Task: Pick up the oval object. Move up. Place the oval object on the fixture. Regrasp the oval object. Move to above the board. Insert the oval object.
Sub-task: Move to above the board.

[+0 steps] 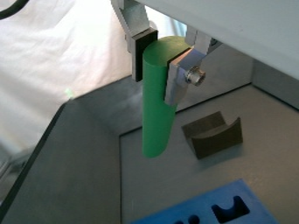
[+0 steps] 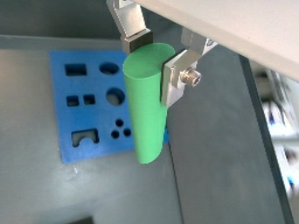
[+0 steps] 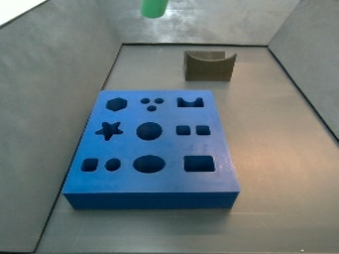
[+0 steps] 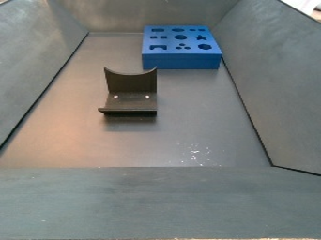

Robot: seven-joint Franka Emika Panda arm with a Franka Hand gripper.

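We've got the gripper (image 1: 162, 61) clamped on the top end of the oval object (image 1: 158, 101), hanging upright high above the floor. Next up is the fixture (image 1: 212, 136), so we'd descend slowly and lay the rod centred in its notch, well clear of the board (image 3: 153, 149).

- The gripper (image 1: 163, 59) is raised high above the floor, and both wrist views show it from close.
- Its two fingers are flat silver plates with dark pads; one finger (image 2: 138, 37) and the opposite finger (image 2: 179, 74) press on the two sides of the oval object (image 2: 146, 105).
- The jaws are closed on the upper end of this green rod, which hangs down from them, almost vertical.
- In the side views the gripper itself is out of the picture; only the lower end of the rod (image 3: 154, 8) shows at the top edge of one of them.
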